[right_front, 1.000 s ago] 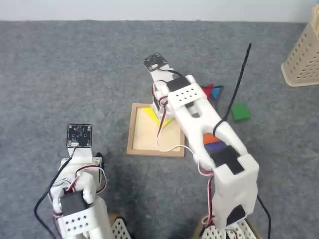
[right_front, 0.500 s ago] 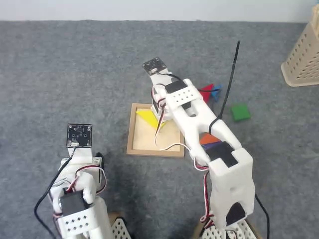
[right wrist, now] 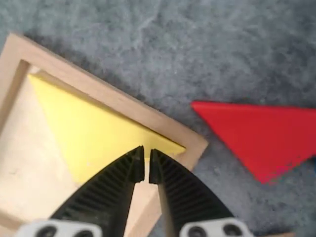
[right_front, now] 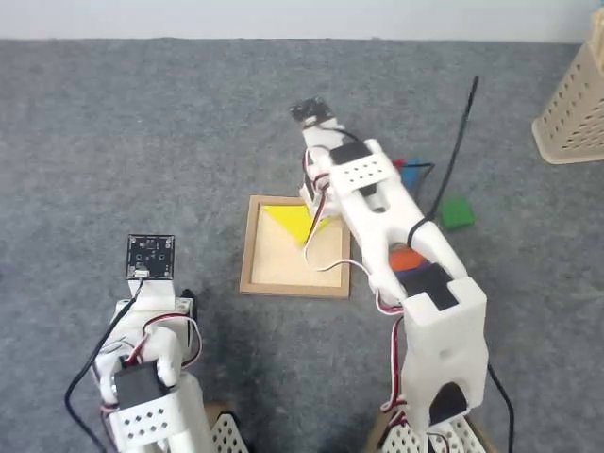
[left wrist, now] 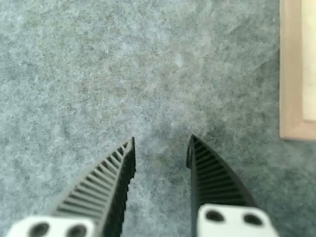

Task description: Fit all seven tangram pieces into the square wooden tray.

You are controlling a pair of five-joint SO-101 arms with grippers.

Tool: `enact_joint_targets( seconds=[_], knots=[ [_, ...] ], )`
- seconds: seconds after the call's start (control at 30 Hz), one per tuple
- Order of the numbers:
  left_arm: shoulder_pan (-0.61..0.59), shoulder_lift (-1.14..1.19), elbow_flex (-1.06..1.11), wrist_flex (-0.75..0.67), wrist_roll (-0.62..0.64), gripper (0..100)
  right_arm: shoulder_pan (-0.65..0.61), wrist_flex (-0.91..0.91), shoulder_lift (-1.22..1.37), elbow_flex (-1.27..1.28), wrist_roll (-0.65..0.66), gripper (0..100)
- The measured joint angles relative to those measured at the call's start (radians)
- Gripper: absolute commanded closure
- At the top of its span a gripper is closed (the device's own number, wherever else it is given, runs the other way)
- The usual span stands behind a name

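One piece so far is lying in the wooden tray [right_front: 247, 247]: the yellow triangle [right_front: 289, 221], sitting in the far part of the tray toward its right corner. Its long edge is running along the far wall, with the apex pointing back into the tray toward the near wall. The right-hand tip is reaching the rim corner, and whether it is sitting fully flat cannot be told. The right gripper [right wrist: 145, 159] is being held over that triangle, jaws pinched together with nothing between them. The left gripper [left wrist: 160, 143] is being held low over bare carpet [right_front: 142, 142] near the tray's left rim, jaws spread. Past the tray's far-right corner the red triangle [right wrist: 252, 136] and a blue piece [right_front: 410, 176] are lying together. A green square [right_front: 456, 211] is lying farther right, and an orange piece [right_front: 406, 257] is being partly covered by the right arm [right_front: 387, 212]. Compared with half a second ago, the right arm is swung slightly rightward and more yellow is being exposed. The left arm [right_front: 151, 377] is unchanged.
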Motion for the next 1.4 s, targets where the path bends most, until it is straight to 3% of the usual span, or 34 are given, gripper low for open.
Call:
enact_joint_targets(
  seconds=[0.13, 0.3, 0.67, 0.93, 1.13, 1.4],
  knots=[
    [0.0, 0.0, 0.0, 0.0, 0.0, 83, 0.08, 0.064, -0.08, -0.055, -0.008, 95.2],
    [0.0, 0.0, 0.0, 0.0, 0.0, 83, 0.178, 0.051, -0.11, -0.083, -0.124, 82.1],
    [0.0, 0.0, 0.0, 0.0, 0.0, 83, 0.176, -0.009, 0.095, -0.245, -0.368, 80.0],
    [0.0, 0.0, 0.0, 0.0, 0.0, 83, 0.175, -0.008, 0.255, -0.35, -0.379, 79.1],
    [0.0, 0.0, 0.0, 0.0, 0.0, 83, 0.172, 0.009, 0.307, -0.399, -0.382, 68.7],
    [0.0, 0.0, 0.0, 0.0, 0.0, 83, 0.176, 0.198, 0.325, -0.4, -0.313, 74.7]
  ],
)
